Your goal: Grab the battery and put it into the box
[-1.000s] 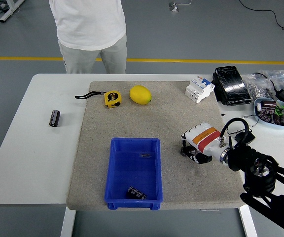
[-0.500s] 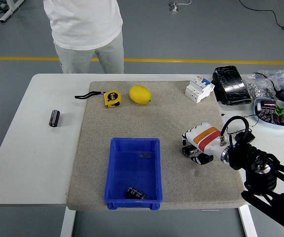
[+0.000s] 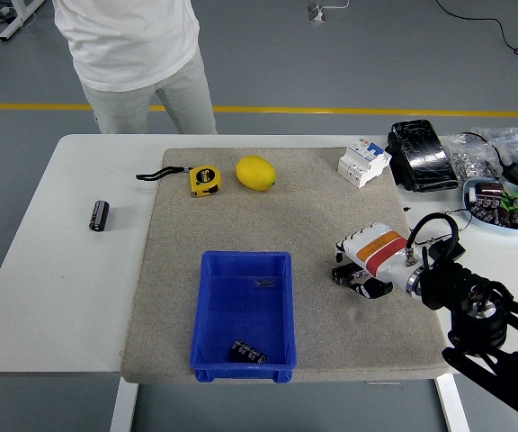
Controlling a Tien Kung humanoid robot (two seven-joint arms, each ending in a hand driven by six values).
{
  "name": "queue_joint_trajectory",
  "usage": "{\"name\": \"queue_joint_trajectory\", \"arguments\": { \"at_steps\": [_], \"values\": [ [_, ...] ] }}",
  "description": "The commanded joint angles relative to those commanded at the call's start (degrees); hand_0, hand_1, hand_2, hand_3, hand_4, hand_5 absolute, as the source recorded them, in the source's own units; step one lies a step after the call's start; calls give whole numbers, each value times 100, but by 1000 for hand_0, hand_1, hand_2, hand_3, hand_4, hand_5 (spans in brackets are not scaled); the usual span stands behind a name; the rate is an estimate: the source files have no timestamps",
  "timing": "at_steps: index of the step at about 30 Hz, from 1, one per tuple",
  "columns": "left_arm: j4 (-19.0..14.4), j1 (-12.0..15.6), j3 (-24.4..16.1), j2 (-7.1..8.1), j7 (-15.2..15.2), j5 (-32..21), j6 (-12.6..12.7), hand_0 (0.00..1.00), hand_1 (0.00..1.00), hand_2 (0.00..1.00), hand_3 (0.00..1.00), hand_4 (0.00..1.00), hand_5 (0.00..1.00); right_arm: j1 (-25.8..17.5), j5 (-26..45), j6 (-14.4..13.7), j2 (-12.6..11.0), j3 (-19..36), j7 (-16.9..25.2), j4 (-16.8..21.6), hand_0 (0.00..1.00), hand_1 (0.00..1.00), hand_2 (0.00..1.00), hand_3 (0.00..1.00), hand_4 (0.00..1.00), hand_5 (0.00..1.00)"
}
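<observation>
While our right hand (image 3: 360,274) rests on the mat with fingers curled under and gripping nothing, one battery (image 3: 248,351) already lies in the blue box (image 3: 207,310). Farther off, another battery (image 3: 101,215) sits on the bare table at far left; reaching across for it, we could clip the box or the tape measure (image 3: 204,179).

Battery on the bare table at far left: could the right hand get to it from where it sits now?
Probably not easily. The battery lies far across from the right hand, with the blue box roughly between them.
</observation>
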Motion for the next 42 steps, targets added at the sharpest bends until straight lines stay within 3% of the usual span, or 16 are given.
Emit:
{"name": "queue_joint_trajectory", "arguments": {
  "at_steps": [10, 29, 42],
  "values": [
    [-8, 21, 0, -5, 4, 21, -11, 701, 689, 729, 627, 647, 652, -25, 0, -99, 42, -65, 44, -130, 371, 440, 480, 474, 752, 82],
    [-8, 8, -9, 10, 2, 39, -26, 701, 686, 727, 627, 648, 654, -22, 0, -150, -5, 23, 20, -3, 372, 426, 470, 470, 744, 55],
    [11, 9, -22, 30, 7, 36, -14, 700, 682, 726, 627, 648, 654, 130, 0, 59, -164, 220, -96, 609, 384, 424, 471, 475, 748, 66]
  ]
}}
